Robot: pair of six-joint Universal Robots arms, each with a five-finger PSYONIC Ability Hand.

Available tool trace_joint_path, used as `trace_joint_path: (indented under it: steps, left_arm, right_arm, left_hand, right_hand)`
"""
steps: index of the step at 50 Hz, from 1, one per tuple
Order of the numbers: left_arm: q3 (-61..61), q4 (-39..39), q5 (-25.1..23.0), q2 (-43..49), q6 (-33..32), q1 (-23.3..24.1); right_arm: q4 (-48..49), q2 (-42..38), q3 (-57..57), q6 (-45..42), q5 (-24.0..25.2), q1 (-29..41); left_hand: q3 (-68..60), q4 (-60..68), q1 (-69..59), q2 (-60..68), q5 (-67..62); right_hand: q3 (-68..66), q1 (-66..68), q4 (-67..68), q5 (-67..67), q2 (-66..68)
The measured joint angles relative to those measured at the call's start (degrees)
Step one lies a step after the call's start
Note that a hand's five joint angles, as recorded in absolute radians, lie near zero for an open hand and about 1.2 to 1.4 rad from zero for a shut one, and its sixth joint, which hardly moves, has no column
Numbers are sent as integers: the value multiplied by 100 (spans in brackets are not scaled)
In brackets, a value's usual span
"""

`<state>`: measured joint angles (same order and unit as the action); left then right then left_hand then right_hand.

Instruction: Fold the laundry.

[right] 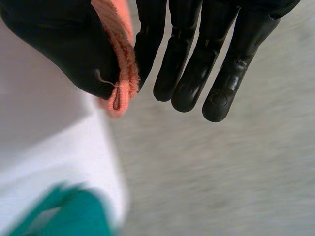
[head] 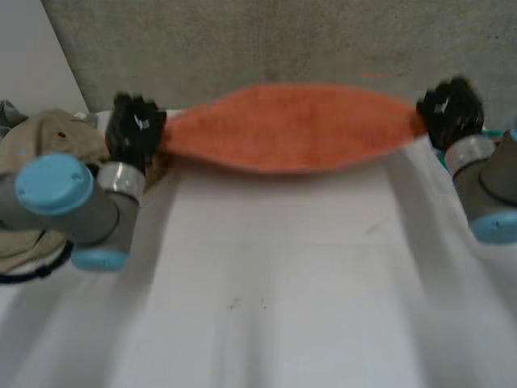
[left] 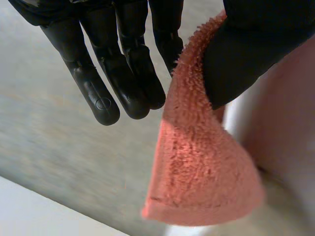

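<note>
An orange towel (head: 291, 128) hangs stretched in the air above the far edge of the white table (head: 275, 275), billowing in the middle. My left hand (head: 136, 129) pinches its left end; in the left wrist view the thumb (left: 246, 54) presses the orange towel's corner (left: 202, 172) against the fingers (left: 123, 73), and the corner droops below the grip. My right hand (head: 451, 109) holds the right end. There the thumb (right: 64, 44) clamps the towel's edge (right: 120, 64) against the straight fingers (right: 197, 59).
A heap of beige laundry (head: 44, 162) lies at the table's left edge beside my left arm. Something green (right: 64, 216) lies on the table under my right hand, also seen as a green sliver (head: 443, 160) at the right edge. A grey wall (head: 266, 40) stands behind.
</note>
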<state>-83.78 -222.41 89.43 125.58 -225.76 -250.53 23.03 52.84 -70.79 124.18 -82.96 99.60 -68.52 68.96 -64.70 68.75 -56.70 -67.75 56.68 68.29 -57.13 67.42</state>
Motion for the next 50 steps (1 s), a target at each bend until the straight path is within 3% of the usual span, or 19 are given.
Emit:
trace_joint_path:
  steps: [8,12,16,17,21,26,29,40,41,50]
  left_arm:
    - [-1385,192,-22,-302,-56,63]
    - [-2186,781,-19,-963,-80,124]
    - [-2836,2090,-7,-1760,-147,161]
    - [-3012,2795,-5,-2027,-203,168]
    - [-3210,4335,-7,-2404,-338,184]
    - [-3053,5051,-4,-2465,-412,222]
    - [-2849,4982,6,-2380,-421,241]
    - [-1271,2725,211,-920,-456,255]
    - [-1007,2413,310,-630,-462,256]
    - [190,1548,701,620,-541,273]
  right_arm:
    - [-1271,204,-859,174,13,-122]
    - [-2509,733,-1404,78,59,-481]
    - [-3778,1463,-1989,-338,98,-951]
    - [-4142,1699,-2189,-565,102,-1124]
    - [-4711,2139,-2584,-1176,100,-1541]
    - [-4660,2252,-2737,-1471,65,-1738]
    - [-4402,2128,-2737,-1531,32,-1775]
    - [-2985,1080,-1775,-1010,-274,-1058]
    - [-2535,810,-1452,-890,-339,-871]
    - [-1018,-293,-312,-844,-365,-480]
  left_hand:
    - [0,6,0,0,0]
    - [0,6,0,0,0]
    - [0,6,0,0,0]
    - [0,6,1,0,0]
    - [0,6,1,0,0]
    - [0,7,1,0,0]
    - [0,7,1,0,0]
    - [-1,8,1,0,0]
    - [-1,8,1,0,0]
    - [0,8,1,0,-1]
  right_hand:
    - [0,0,0,0,0]
    - [0,0,0,0,0]
    - [0,0,0,0,0]
    - [0,0,0,0,0]
    - [0,0,0,0,0]
    - [0,0,0,0,0]
    - [0,0,0,0,0]
    - [0,0,0,0,0]
    - [0,0,0,0,0]
    - [0,0,0,0,0]
